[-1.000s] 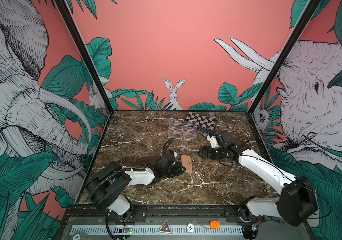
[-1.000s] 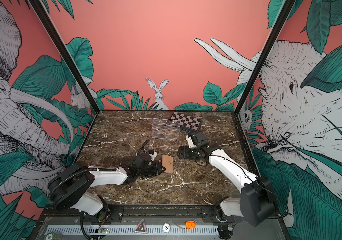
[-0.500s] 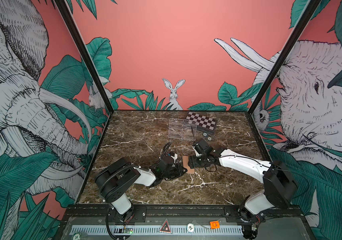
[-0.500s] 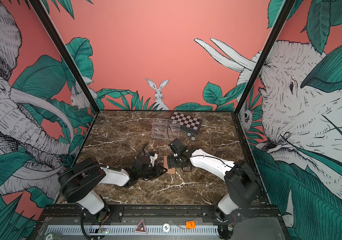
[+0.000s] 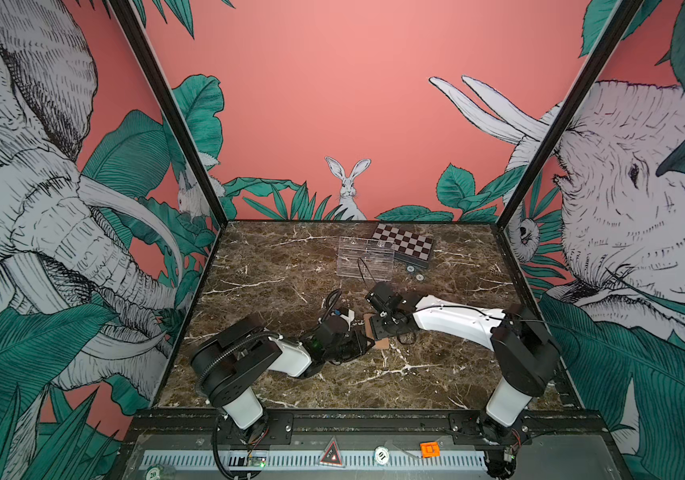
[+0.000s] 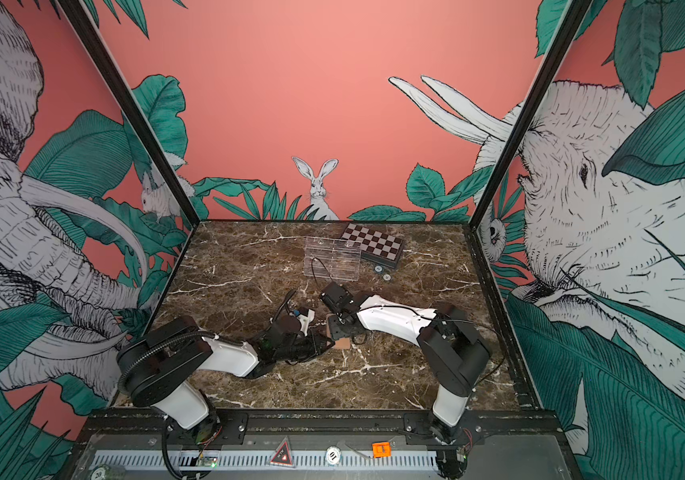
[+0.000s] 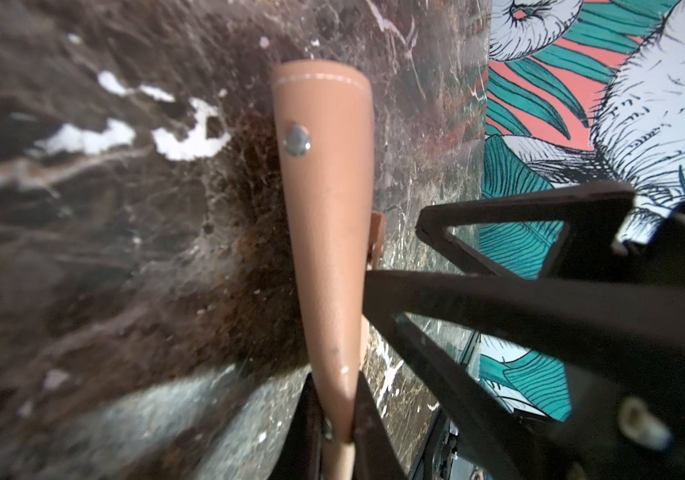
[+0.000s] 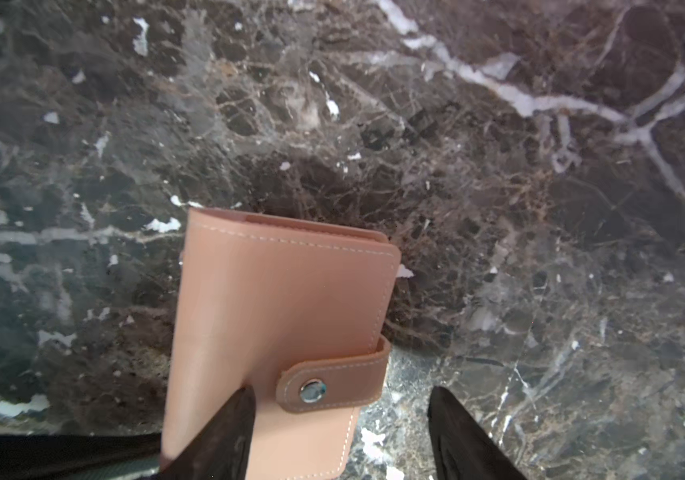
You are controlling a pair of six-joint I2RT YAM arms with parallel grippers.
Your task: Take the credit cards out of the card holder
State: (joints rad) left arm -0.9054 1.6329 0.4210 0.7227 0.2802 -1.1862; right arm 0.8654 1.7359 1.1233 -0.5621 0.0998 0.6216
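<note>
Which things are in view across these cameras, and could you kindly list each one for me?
card holder: one, tan, snapped shut, mid-table between both grippers
clear tray: one, transparent, back of table
checkered box: one, dark and pale squares, beside the tray at the back
small discs: two, greyish, just in front of the checkered box
table: one, brown marble
left gripper: one, black, fingers shut on the card holder
right gripper: one, black, fingers open at the holder's strap
</note>
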